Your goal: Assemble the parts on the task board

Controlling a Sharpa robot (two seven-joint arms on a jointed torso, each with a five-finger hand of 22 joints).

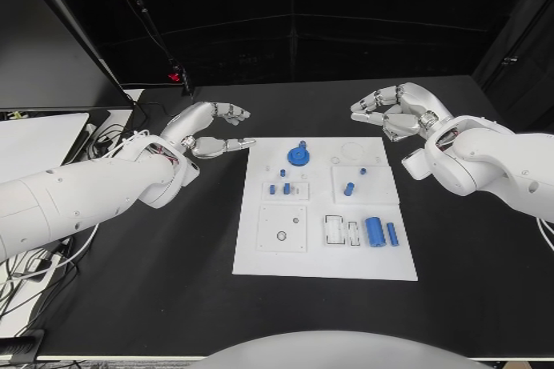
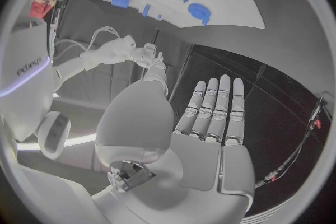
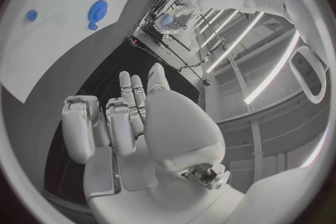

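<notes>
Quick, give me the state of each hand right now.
Left hand: open, holding nothing, over the black table beside the task board.
Right hand: open, fingers partly curled, holding nothing.

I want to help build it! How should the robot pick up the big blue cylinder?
Probably from above, fingers pinching the two long rounded sides of the cylinder. It lies flat on the board, with a thinner pin close beside it, so the right hand needs a narrow pinch.
</notes>
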